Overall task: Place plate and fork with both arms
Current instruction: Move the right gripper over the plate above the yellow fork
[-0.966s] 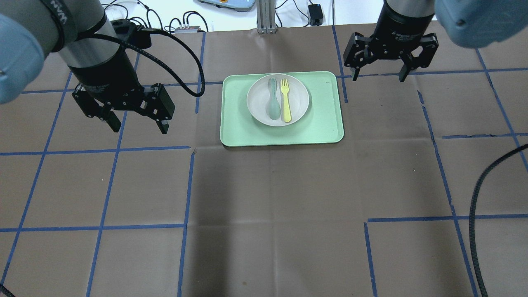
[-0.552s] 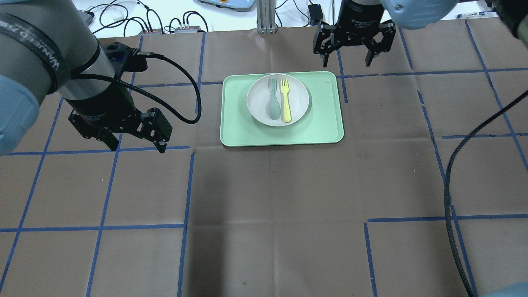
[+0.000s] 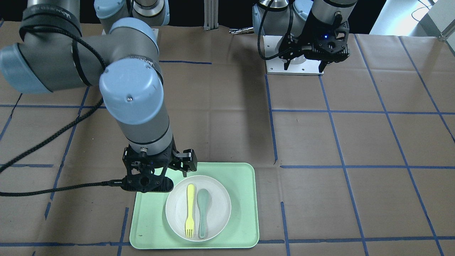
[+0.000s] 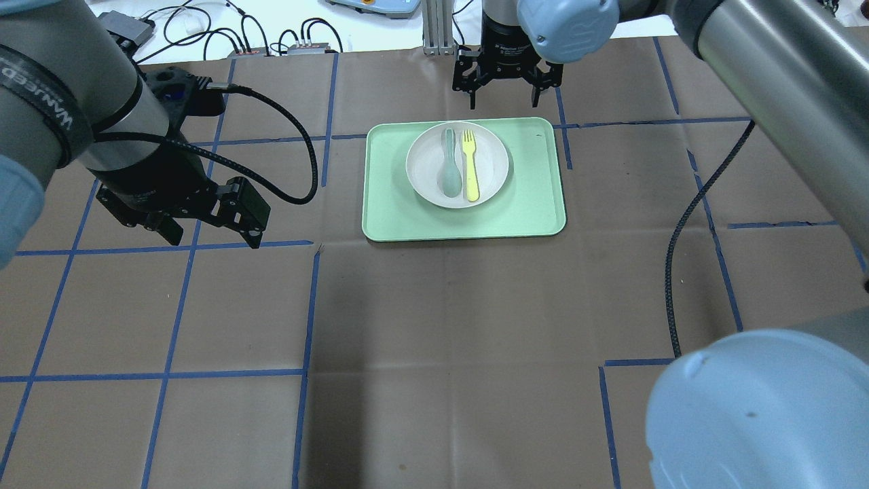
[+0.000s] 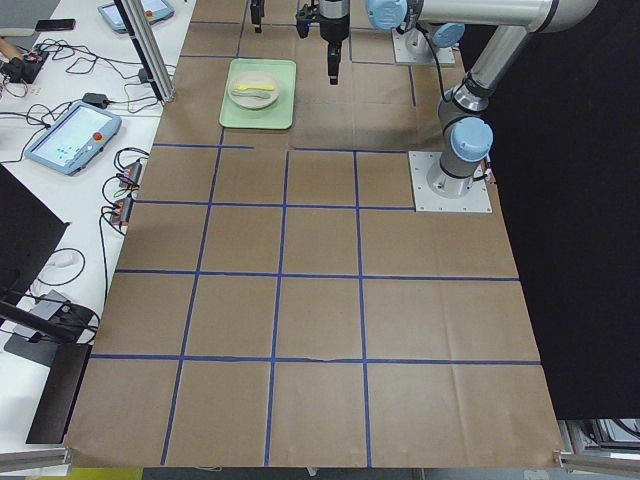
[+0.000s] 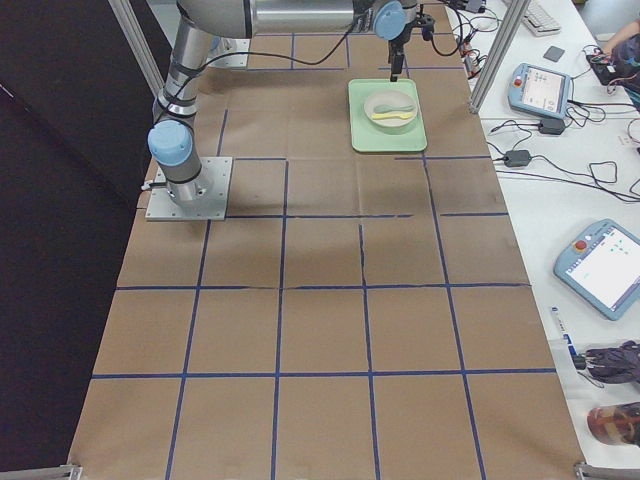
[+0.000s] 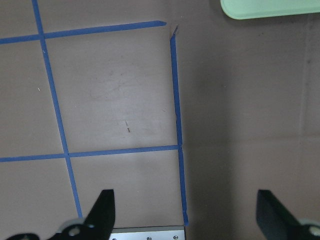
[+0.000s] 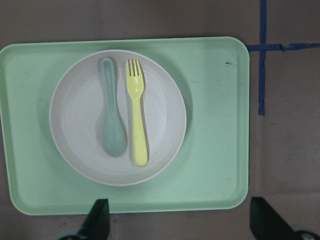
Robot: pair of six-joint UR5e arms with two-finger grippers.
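Observation:
The off-white plate (image 4: 424, 170) lies on the mint-green tray (image 4: 529, 197). The pale-yellow fork (image 4: 469, 166) lies in the plate, beside a grey-green spoon (image 4: 449, 170). My right gripper (image 4: 504, 103) is open and empty and hovers high over the tray. Its wrist view looks down on the plate (image 8: 75, 120) and fork (image 8: 136, 115) between the open fingers. In the front view the right gripper (image 3: 156, 177) hangs by the tray's corner (image 3: 149, 220). My left gripper (image 4: 212, 239) is open and empty over bare table, left of the tray.
Brown paper with blue tape lines covers the table. The left wrist view shows tape lines and one tray corner (image 7: 270, 7). Cables and a post stand past the far edge (image 4: 434, 27). The right arm's black cable (image 4: 679, 272) hangs over the table's right half.
My right gripper has swung left from the table's right side to over the tray. My left gripper has drifted towards me and slightly left. Plate, fork and spoon have not moved.

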